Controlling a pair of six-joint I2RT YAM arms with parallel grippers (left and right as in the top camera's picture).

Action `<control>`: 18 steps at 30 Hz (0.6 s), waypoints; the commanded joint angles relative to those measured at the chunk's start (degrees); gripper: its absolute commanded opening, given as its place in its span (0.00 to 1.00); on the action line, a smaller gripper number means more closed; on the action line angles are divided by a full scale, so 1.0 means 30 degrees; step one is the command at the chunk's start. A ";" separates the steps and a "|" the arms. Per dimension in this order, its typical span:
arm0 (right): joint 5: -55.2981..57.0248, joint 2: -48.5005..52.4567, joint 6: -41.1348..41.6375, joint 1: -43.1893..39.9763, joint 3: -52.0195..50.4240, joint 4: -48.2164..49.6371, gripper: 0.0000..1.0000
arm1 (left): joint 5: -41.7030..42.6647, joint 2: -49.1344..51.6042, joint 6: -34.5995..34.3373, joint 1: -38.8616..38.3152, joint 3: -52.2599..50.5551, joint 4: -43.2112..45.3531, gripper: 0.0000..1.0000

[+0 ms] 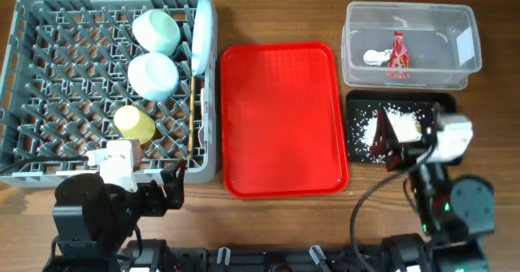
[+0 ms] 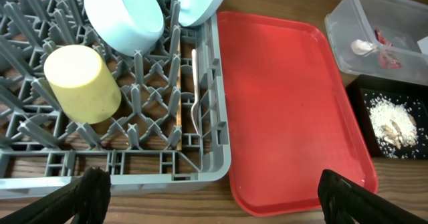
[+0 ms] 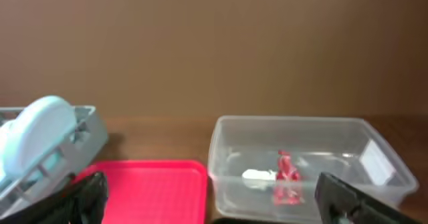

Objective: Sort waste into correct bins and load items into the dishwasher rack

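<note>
The grey dishwasher rack holds two mint bowls, the pale blue plate on edge, the yellow cup and the chopstick. The left wrist view shows the cup, a bowl and the white fork lying in the rack. The clear tub holds the red wrapper and the white scrap. The black tray holds crumbs. My left gripper is open and empty at the rack's front right corner. My right gripper is open and empty over the black tray.
The large red tray lies between the rack and the two bins, with nothing on it. The table's front edge runs just behind both arms.
</note>
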 commanded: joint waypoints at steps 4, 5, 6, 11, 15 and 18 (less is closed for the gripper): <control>-0.0787 -0.5552 -0.0685 -0.1086 -0.5858 0.5078 1.00 | 0.0306 -0.0080 0.0379 0.0087 -0.0109 0.0051 1.00; -0.0787 -0.5989 -0.0714 -0.1246 -0.6528 0.5763 1.00 | 0.0306 -0.0080 0.0379 0.0087 -0.0109 0.0051 1.00; -0.0794 -0.5945 -0.0729 -0.1348 -0.7249 0.6900 1.00 | 0.0306 -0.0080 0.0379 0.0087 -0.0109 0.0051 1.00; -0.1392 -0.5982 -0.1100 -0.2047 -0.9559 0.7213 1.00 | 0.0306 -0.0080 0.0379 0.0087 -0.0109 0.0051 1.00; -0.3577 -0.5982 -0.2441 -0.2528 -0.9551 0.4444 1.00 | 0.0306 -0.0080 0.0379 0.0087 -0.0109 0.0051 1.00; -0.3585 -0.5960 -0.2441 -0.2521 -0.9551 0.4459 1.00 | 0.0306 -0.0080 0.0379 0.0087 -0.0109 0.0051 1.00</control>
